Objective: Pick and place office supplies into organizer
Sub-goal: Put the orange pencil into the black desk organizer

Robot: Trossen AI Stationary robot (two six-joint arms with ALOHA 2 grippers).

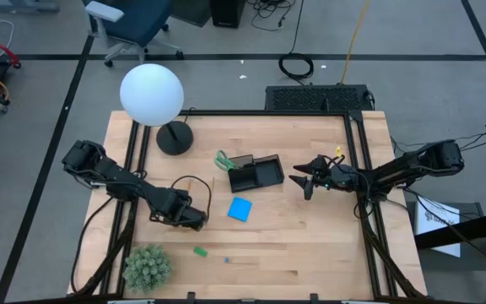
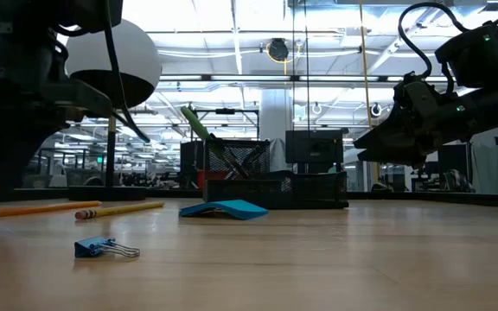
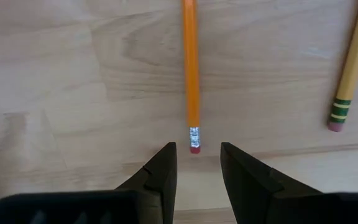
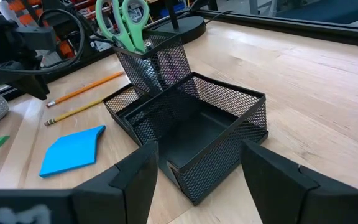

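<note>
Two orange-yellow pencils (image 3: 191,68) (image 3: 350,68) lie flat on the wood. My left gripper (image 3: 197,163) points down over them, open; the eraser tip of the first pencil (image 3: 194,144) lies just beyond the gap between its fingers, untouched. In the high view this gripper (image 1: 191,216) is left of the blue note pad (image 1: 240,209). The black mesh organizer (image 4: 191,124) holds green-handled scissors (image 4: 126,22) upright in its tall cup. My right gripper (image 1: 306,179) hovers open just right of the organizer. A green eraser (image 1: 200,251) and a tiny blue clip (image 2: 102,249) lie near the front.
A white globe lamp (image 1: 151,93) on a round black base (image 1: 174,137) stands at the far left. A fuzzy green plant ball (image 1: 148,266) sits at the near left corner. Bare wood (image 1: 310,245) lies at the near right.
</note>
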